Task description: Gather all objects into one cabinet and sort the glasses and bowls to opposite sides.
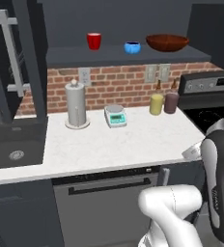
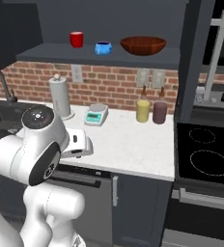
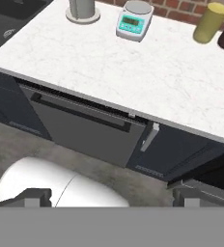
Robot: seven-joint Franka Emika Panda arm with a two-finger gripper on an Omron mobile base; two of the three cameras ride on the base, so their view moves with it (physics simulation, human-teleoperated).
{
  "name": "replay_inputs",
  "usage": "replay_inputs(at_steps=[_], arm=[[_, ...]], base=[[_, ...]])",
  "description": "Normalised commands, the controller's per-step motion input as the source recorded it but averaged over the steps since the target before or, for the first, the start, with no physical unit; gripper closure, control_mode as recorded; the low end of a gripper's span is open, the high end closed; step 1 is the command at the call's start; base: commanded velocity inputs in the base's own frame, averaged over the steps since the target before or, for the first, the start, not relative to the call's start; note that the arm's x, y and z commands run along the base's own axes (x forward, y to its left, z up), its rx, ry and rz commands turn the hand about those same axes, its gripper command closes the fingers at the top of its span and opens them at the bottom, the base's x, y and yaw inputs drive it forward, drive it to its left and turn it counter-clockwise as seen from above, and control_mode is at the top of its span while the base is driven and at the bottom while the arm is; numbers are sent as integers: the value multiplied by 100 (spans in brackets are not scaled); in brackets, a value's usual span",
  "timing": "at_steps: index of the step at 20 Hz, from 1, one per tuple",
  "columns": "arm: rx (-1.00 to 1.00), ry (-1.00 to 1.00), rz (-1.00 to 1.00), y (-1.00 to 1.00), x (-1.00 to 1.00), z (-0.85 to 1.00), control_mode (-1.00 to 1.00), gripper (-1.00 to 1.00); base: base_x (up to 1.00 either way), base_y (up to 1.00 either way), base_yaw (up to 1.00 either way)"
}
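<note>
On the open cabinet's dark shelf [image 1: 85,57] stand a red cup [image 1: 93,40], a small blue bowl [image 1: 132,47] and a wide brown bowl [image 1: 167,42], left to right. The right base view shows the same row: red cup [image 2: 76,39], blue bowl [image 2: 103,48], brown bowl [image 2: 143,46]. My gripper [image 3: 111,197] is open and empty, its fingertips [image 3: 33,197] far apart. It hangs low in front of the counter edge, well below and short of the shelf. The hand view looks down on the counter and the dishwasher front.
On the white counter [image 1: 133,140] stand a paper towel holder [image 1: 77,106], a small scale [image 1: 115,116], a yellow bottle [image 1: 156,103] and a dark-brown bottle [image 1: 171,102]. A sink [image 1: 15,147] lies left, a stove [image 2: 205,154] right. Cabinet doors with bar handles [image 1: 10,48] hang open at both sides.
</note>
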Motion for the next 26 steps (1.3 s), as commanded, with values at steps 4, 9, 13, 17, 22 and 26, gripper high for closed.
replay_inputs(at_steps=[4, 9, 13, 17, 22, 26], arm=[[0, 0, 0, 0, 0, 0, 100, -100], [0, 0, 0, 0, 0, 0, 100, -100], [0, 0, 0, 0, 0, 0, 100, -100], [0, 0, 0, 0, 0, 0, 100, -100], [0, 0, 0, 0, 0, 0, 100, -100], [0, 0, 0, 0, 0, 0, 100, -100]], base=[[-59, 51, 6], [-36, 92, 0], [-32, 100, 0], [-41, 100, 0], [-46, 100, 0], [-28, 100, 0]])
